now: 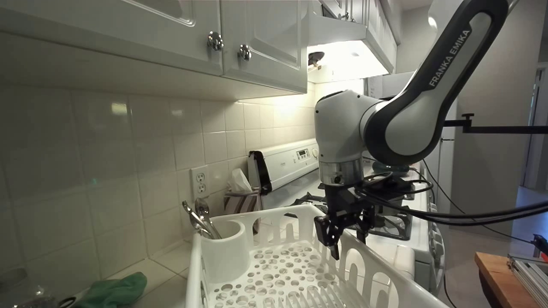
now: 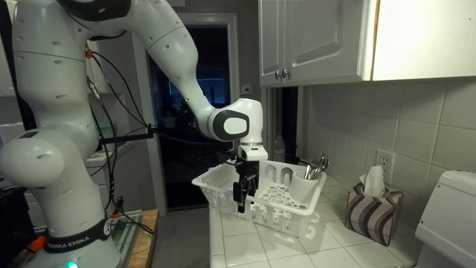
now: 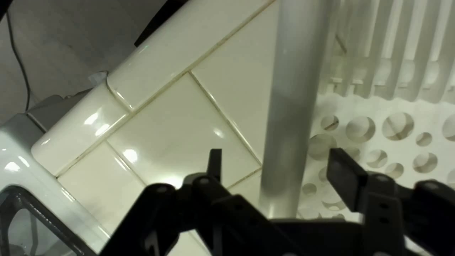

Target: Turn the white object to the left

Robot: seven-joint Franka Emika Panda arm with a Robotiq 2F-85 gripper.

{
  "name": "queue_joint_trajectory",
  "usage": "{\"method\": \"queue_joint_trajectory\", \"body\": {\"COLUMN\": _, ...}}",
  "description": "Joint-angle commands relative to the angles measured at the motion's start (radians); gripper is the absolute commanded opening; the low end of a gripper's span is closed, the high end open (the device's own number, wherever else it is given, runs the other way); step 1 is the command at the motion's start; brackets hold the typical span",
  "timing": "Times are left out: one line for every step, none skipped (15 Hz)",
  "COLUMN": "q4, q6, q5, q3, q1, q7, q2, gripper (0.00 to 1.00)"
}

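Two fingers [image 3: 344, 177] of the gripper [image 3: 275, 161] are standing apart, the rim [image 3: 294, 106] of the white dish rack [image 2: 282, 207] running between them with gaps showing either side. The rack is resting on the tiled counter [image 2: 241, 240] near a striped tissue box [image 2: 372, 214]; its utensil cup [image 1: 224, 255] is holding metal cutlery [image 1: 202, 208].

In an exterior view, a white dish-drying rack [image 1: 400, 277] stands on the tiled bench [image 1: 169, 256], metal utensils [image 1: 202, 208] leaning in its corner utensil cup [image 1: 227, 254]. The end effector [image 1: 349, 248], fingers apart, straddles the rack's rim toward the bench's front edge. A striped tissue box [image 1: 240, 204] stands at the corner by the gas stove [image 1: 287, 164]; a green cloth [image 1: 117, 291] lies near the bench's wall edge.
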Motion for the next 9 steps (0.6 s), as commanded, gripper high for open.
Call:
{"method": "queue_joint_trajectory", "body": {"q4": -0.018, "q6": 0.0, "q5": 0.061, "q3": 0.012, "q1": 0.01, "q7": 0.011, "q2": -0.015, "gripper": 0.45}}
{"method": "queue_joint_trajectory", "body": {"q4": -0.018, "q6": 0.0, "q5": 0.071, "q3": 0.014, "q1": 0.012, "q7": 0.013, "q2": -0.014, "gripper": 0.39}}
{"method": "queue_joint_trajectory", "body": {"q4": -0.02, "q6": 0.004, "q5": 0.071, "q3": 0.014, "q1": 0.014, "q7": 0.018, "q2": -0.015, "gripper": 0.33}}
{"method": "queue_joint_trajectory", "body": {"q4": -0.02, "q6": 0.005, "q5": 0.07, "q3": 0.015, "q1": 0.016, "q7": 0.019, "q2": -0.015, "gripper": 0.25}}
{"method": "queue_joint_trajectory", "body": {"q4": -0.02, "q6": 0.006, "q5": 0.065, "q3": 0.014, "q1": 0.016, "q7": 0.017, "q2": -0.016, "gripper": 0.19}}
{"method": "queue_joint_trajectory", "body": {"q4": -0.02, "q6": 0.006, "q5": 0.047, "q3": 0.011, "q1": 0.016, "q7": 0.018, "q2": -0.018, "gripper": 0.11}}
{"method": "queue_joint_trajectory", "body": {"q4": -0.019, "q6": 0.012, "q5": 0.035, "q3": 0.009, "q1": 0.016, "q7": 0.016, "q2": -0.02, "gripper": 0.05}}
{"method": "queue_joint_trajectory", "body": {"q4": -0.019, "q6": 0.017, "q5": 0.008, "q3": 0.006, "q1": 0.018, "q7": 0.012, "q2": -0.021, "gripper": 0.0}}
{"method": "queue_joint_trajectory", "body": {"q4": -0.017, "q6": 0.015, "q5": -0.009, "q3": 0.004, "q1": 0.019, "q7": 0.004, "q2": -0.021, "gripper": 0.0}}
